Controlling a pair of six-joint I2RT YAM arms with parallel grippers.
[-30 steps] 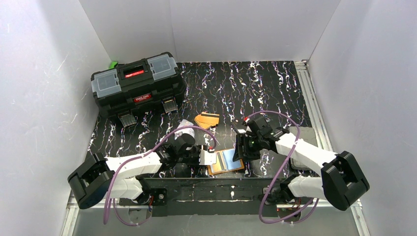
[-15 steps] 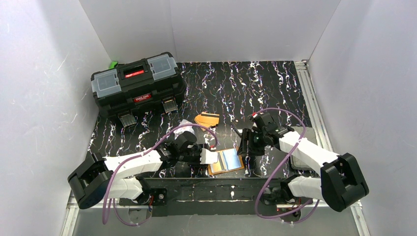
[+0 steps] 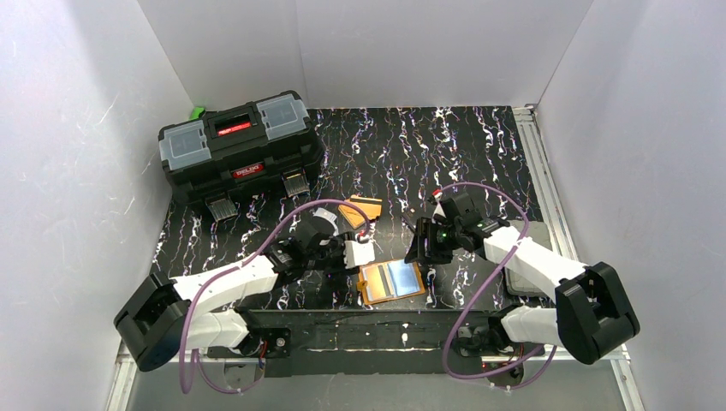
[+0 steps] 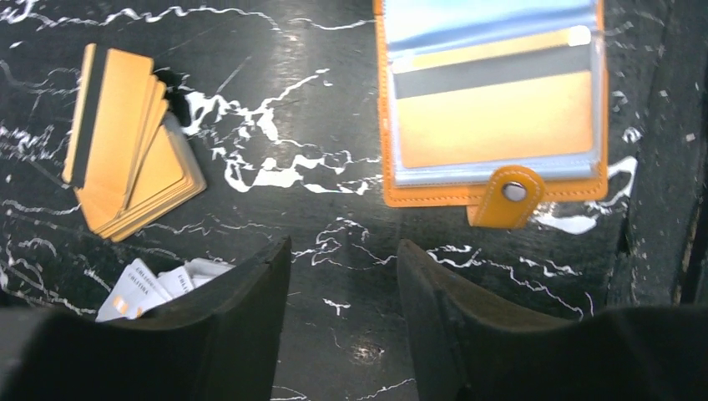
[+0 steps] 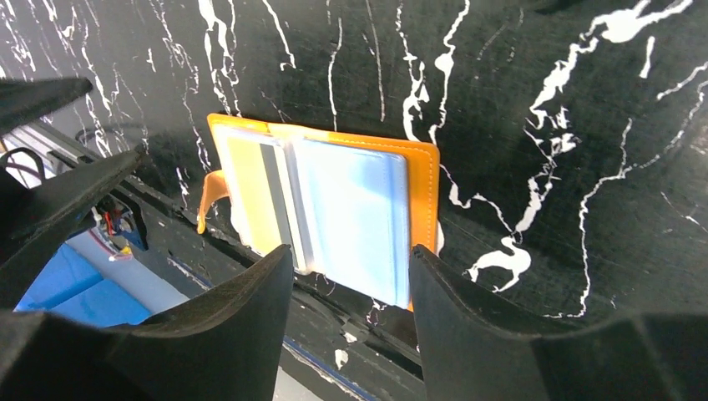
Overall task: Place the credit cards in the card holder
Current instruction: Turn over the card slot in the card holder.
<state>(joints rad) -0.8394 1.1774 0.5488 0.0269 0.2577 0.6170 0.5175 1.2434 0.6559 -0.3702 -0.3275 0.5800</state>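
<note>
The left claw [image 4: 342,251] is spread, with nothing between its two fingers, and it hangs low over the bench [image 3: 479,154]. The right claw [image 5: 351,255] is spread too and holds nothing; it hovers above the card holder [image 5: 326,200]. The card holder lies open and flat at the near edge of the bench, between both claws. One orange card with a dark stripe [image 4: 493,79] sits inside a clear sleeve. The snap tab [image 4: 509,196] sticks out from the edge. A fanned stack of orange credit cards [image 4: 134,142] lies farther away, and white cards [image 4: 159,282] lie near it. A black toolbox [image 3: 240,145] stands in the far left corner.
</note>
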